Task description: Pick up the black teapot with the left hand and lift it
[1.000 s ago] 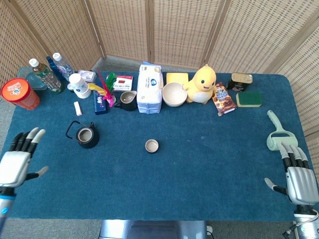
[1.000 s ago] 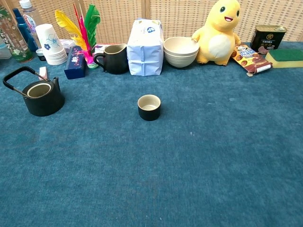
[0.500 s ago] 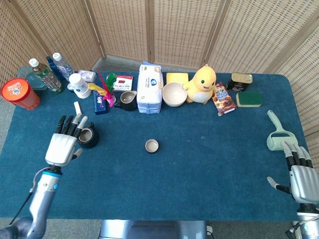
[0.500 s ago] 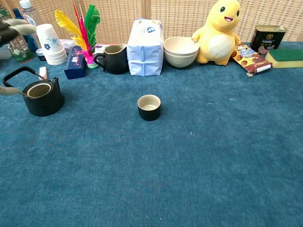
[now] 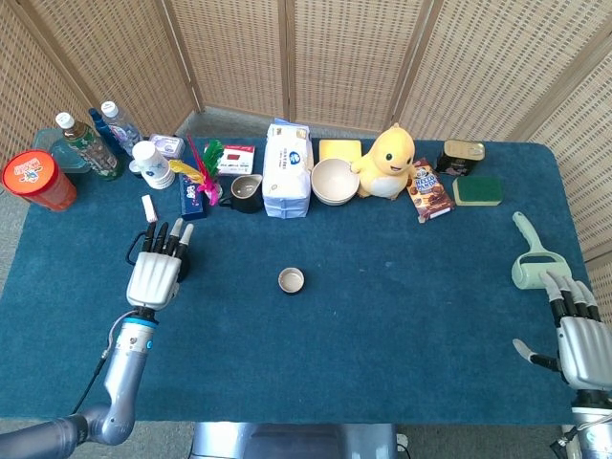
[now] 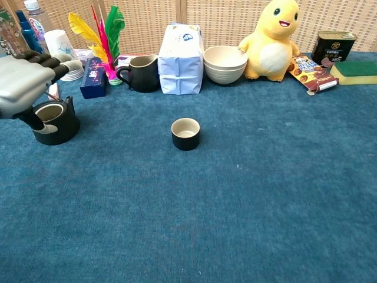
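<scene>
The black teapot (image 6: 58,122) stands on the blue table at the left, lidless, its hoop handle tilted left. My left hand (image 6: 25,84) hovers right above it with fingers stretched forward and apart, the thumb pointing down beside the rim. It holds nothing. In the head view the left hand (image 5: 158,271) covers most of the teapot (image 5: 183,268); only an edge and a bit of handle show. My right hand (image 5: 579,340) hovers open over the table's front right corner, far from the teapot.
A small black cup (image 6: 185,134) sits mid-table. Behind the teapot stand a blue box with feathers (image 6: 95,75), paper cups (image 6: 60,50) and a black pitcher (image 6: 141,72). Further right are a tissue pack (image 6: 181,58), bowls (image 6: 225,63) and a yellow plush (image 6: 273,40). A pale lint roller (image 5: 528,256) lies near the right hand.
My left hand has travelled from the table's front left edge to the right and forward, ending over the teapot. The teapot has not moved. The right hand stayed almost where it was.
</scene>
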Available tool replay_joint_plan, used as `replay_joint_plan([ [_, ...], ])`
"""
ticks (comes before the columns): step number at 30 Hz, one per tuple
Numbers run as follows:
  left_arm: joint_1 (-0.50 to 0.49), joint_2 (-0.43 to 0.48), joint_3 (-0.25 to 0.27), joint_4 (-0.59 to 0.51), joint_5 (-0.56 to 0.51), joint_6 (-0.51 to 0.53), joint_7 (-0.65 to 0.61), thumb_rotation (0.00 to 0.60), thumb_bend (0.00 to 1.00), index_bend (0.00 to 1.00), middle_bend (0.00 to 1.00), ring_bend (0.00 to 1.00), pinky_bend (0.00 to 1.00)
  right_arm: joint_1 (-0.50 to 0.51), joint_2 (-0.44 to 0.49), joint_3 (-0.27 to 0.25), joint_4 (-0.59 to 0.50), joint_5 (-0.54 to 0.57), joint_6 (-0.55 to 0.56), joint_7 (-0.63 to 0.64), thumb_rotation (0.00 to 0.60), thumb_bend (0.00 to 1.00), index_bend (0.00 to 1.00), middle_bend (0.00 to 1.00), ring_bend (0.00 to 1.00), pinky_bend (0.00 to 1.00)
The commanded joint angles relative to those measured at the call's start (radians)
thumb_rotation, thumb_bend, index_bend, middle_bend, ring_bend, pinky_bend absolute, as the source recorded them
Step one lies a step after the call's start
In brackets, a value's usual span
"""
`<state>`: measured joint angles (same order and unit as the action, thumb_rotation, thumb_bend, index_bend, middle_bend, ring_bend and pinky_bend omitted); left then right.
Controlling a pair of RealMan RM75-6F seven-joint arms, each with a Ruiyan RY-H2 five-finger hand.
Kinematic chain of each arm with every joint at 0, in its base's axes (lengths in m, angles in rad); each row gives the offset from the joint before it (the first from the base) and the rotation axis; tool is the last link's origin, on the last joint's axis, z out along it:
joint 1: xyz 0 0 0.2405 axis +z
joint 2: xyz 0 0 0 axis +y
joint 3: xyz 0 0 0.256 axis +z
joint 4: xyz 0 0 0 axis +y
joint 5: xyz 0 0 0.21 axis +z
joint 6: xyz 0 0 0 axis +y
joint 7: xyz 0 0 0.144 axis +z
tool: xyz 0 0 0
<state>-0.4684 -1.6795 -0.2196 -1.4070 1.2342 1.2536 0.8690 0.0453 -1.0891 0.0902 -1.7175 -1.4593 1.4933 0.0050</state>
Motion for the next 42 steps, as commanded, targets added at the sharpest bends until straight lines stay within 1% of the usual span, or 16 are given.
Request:
replay_joint_plan([
  [1,-0.012,-0.031,0.001,0.032,-0.020,0.007,0.022,0.600,0.13,0.00,0.00,0.00,0.02,-0.003,0.003,-0.006,-0.001,-0.015,0.008,0.006,0.600,0.00,0.00,0.00,0.00,0.00],
  [5,-0.018,-0.049,0.002,0.059,-0.031,0.017,0.032,0.600,0.13,0.00,0.00,0.00,0.02,-0.002,0.005,-0.005,0.002,-0.007,0.003,0.015,0.600,0.00,0.00,0.00,0.00,0.00],
  [14,-0.040,-0.076,-0.017,0.146,-0.075,0.005,0.023,0.600,0.13,0.00,0.00,0.00,0.02,-0.003,0.010,-0.010,-0.004,-0.017,0.003,0.028,0.600,0.00,0.00,0.00,0.00,0.00],
  [25,-0.088,-0.115,-0.061,0.271,-0.125,-0.033,-0.025,0.600,0.13,0.00,0.00,0.00,0.02,-0.007,0.016,-0.026,-0.021,-0.043,0.007,0.031,0.600,0.00,0.00,0.00,0.00,0.00],
  [36,-0.096,-0.075,-0.091,0.374,-0.164,-0.055,-0.091,0.600,0.13,0.00,0.00,0.00,0.02,-0.003,0.018,-0.023,-0.014,-0.030,-0.005,0.051,0.600,0.00,0.00,0.00,0.00,0.00],
  [42,-0.116,-0.044,-0.120,0.461,-0.191,-0.098,-0.142,0.600,0.13,0.00,0.00,0.00,0.02,-0.001,0.016,-0.026,-0.015,-0.034,-0.009,0.052,0.600,0.00,0.00,0.00,0.00,0.00],
])
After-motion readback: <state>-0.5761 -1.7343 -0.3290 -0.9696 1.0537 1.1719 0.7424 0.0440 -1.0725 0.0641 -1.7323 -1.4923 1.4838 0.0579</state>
